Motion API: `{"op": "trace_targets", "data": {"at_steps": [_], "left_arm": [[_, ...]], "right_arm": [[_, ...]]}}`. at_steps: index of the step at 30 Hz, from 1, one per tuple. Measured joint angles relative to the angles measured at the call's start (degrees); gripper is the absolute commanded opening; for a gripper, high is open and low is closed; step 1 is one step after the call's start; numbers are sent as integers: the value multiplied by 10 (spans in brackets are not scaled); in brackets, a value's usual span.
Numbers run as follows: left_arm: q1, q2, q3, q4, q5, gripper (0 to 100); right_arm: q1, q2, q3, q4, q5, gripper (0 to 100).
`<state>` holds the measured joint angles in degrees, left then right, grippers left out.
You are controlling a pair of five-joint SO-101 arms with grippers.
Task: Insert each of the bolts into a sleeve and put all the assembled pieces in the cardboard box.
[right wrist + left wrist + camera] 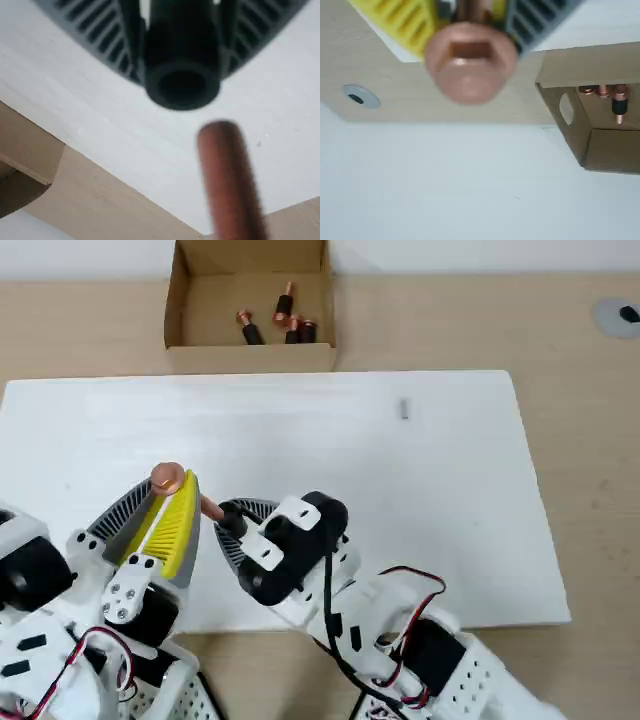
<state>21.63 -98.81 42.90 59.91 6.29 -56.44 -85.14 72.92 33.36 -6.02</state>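
Your left gripper [167,486] clamps 1 copper bolt [470,60], its shaft tip just beside (not inside) the black sleeve [182,85] pinched in your right gripper [236,526].

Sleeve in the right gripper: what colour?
Black. The sleeve shows best in the right wrist view.

The left arm [30,640] and right arm [480,670] are white shells around black motors. The left gripper [163,490] pairs a yellow ribbed finger [178,520] with a dark grey one. The right gripper [232,525] has dark grey ribbed fingers [258,507]. Red and black cables loop near both bases, and screws dot the white brackets.
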Motion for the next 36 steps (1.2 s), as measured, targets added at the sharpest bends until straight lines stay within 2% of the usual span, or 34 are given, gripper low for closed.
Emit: {"op": "trace_targets", "data": {"at_steps": [6,11,16,22,28,36], "left_arm": [[2,0,0,11,14,7],[43,0,0,38,16,7],[52,0,0,40,16,5],[53,0,0,40,-13,5],[0,0,0,0,-17,5],[-7,0,0,-2,-17,5]], "right_arm": [[0,0,0,0,0,9],[0,0,0,0,0,9],[0,0,0,0,0,9],[0,0,0,0,0,9],[0,0,0,0,0,9],[0,0,0,0,0,9]]}}
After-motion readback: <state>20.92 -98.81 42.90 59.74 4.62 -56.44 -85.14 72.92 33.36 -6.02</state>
